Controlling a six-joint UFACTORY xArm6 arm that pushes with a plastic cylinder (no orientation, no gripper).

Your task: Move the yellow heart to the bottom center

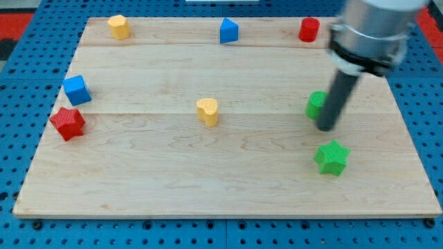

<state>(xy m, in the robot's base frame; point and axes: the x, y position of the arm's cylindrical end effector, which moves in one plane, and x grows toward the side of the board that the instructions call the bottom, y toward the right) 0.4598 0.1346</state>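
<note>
A yellow heart [208, 111] lies near the middle of the wooden board [173, 180]. My tip [326, 128] is far to its right, touching or just in front of a green block [315, 104] that the rod partly hides. A green star [331, 158] lies just below my tip. A second yellow block [119, 26] sits at the view's top left.
A blue cube [77, 90] and a red star [68, 123] sit at the left edge. A blue block [228, 31] is at top centre and a red block [309, 29] at top right. Blue pegboard surrounds the board.
</note>
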